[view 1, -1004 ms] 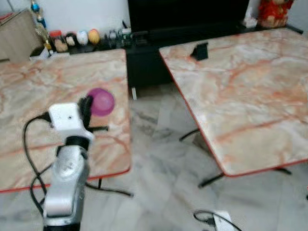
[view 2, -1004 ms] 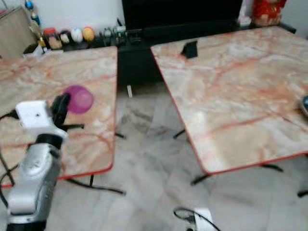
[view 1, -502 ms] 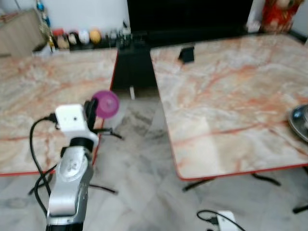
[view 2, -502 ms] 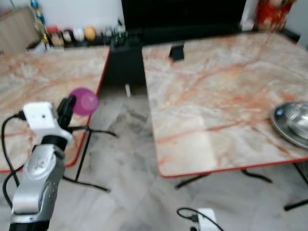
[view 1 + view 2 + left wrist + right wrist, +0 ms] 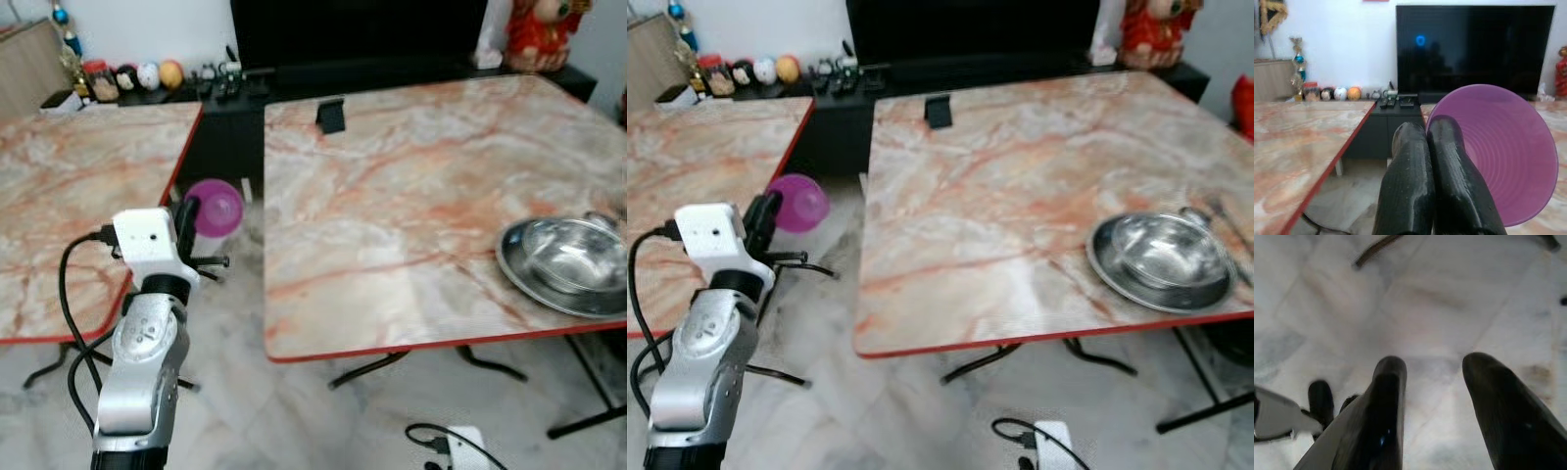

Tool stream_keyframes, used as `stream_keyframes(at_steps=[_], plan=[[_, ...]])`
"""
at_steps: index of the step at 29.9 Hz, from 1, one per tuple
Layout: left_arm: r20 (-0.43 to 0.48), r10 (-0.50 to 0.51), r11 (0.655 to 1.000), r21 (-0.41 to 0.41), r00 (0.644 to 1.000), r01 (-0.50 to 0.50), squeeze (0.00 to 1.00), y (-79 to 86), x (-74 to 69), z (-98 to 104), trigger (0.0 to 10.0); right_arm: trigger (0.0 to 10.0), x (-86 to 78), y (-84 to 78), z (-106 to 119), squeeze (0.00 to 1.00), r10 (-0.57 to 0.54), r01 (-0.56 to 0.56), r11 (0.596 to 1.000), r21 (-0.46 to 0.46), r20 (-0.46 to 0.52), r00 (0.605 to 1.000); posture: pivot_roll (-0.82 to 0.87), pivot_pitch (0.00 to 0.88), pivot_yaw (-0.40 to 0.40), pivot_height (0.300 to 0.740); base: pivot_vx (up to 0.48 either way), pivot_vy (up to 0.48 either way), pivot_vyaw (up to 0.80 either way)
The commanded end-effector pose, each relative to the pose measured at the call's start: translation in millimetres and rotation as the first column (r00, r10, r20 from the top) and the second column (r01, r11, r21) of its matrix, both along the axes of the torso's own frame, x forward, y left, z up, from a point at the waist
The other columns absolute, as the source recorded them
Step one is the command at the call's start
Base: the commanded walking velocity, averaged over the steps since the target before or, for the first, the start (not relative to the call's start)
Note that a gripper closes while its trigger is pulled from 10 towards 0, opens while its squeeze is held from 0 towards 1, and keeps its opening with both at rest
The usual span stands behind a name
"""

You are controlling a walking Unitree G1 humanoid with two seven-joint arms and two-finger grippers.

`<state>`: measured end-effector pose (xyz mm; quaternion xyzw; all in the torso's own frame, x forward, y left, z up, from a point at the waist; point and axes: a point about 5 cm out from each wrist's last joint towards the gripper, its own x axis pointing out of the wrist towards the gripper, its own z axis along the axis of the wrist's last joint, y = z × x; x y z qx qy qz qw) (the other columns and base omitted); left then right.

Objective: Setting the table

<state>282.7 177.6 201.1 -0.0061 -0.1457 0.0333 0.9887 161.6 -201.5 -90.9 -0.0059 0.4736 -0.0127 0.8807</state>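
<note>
Purple bowl was pinched by its rim in the left gripper, fingers pressed together on the wall, bowl tipped on its side with the opening facing the wrist camera. It was carried raised in front of the robot, over the gap between the left table and the right table, not resting on either. A rim pinch likely suited a thin light plastic bowl for carrying. The right table already held a steel bowl on a steel plate near its front edge, so the purple bowl probably belonged there too. Bare marble on the near left part looked like the open spot. Right gripper hung low over the floor, fingers spread apart, holding nothing, idle. Small dark stand sat at the table's far edge.
</note>
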Motion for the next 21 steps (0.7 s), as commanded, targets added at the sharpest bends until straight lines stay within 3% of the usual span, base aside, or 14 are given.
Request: stream_keyframes(at_steps=[1,21], plan=[[0.016,0.025,1.000,0.011,1.000,-0.025,0.00,5.5,-0.5,4.2,10.0,10.0,-1.8,7.5,-2.0,0.00,0.004,-0.004,1.000,0.017,-0.010,1.000,-0.04,0.000,0.047,0.707,0.000,-0.394,0.00],[0.030,0.065,0.997,0.032,0.997,-0.066,0.00,16.8,-1.0,6.7,10.0,10.0,-1.5,5.5,-1.6,0.00,0.016,-0.016,1.000,0.010,-0.013,1.000,-0.04,0.000,0.032,0.707,0.000,-0.402,0.00]])
